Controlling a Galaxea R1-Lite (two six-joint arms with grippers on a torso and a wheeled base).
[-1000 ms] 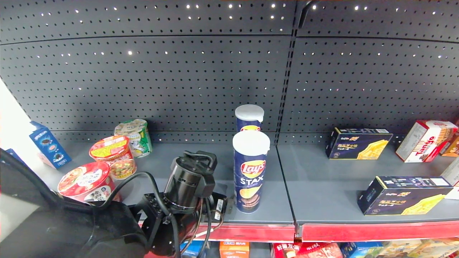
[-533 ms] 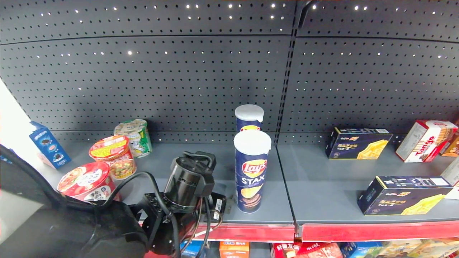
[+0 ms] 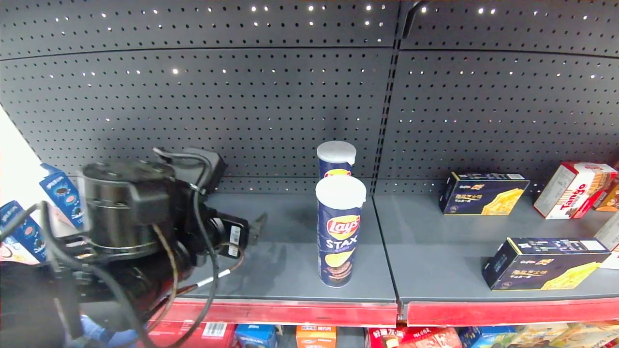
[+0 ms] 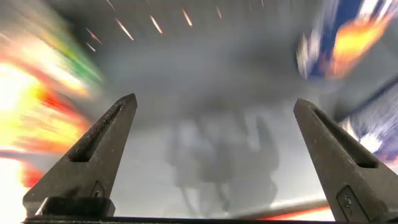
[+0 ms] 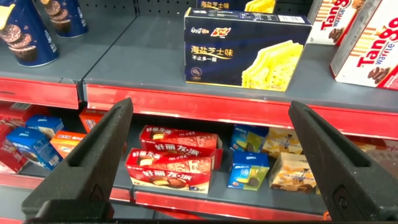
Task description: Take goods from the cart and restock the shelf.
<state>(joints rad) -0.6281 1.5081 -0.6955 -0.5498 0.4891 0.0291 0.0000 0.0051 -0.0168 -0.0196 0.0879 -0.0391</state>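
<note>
Head view: left arm (image 3: pixel 125 217) is now higher and further left than 0.5 s ago, at mid-left of frame. Front chips can (image 3: pixel 340 232) stands unmoved at centre on the shelf (image 3: pixel 290 285), with the second can (image 3: pixel 335 159) behind it. Left gripper (image 4: pixel 214 106) is spread wide, empty, clear of the can. Right gripper (image 5: pixel 211 102) is also wide and empty, facing the lower shelves.
</note>
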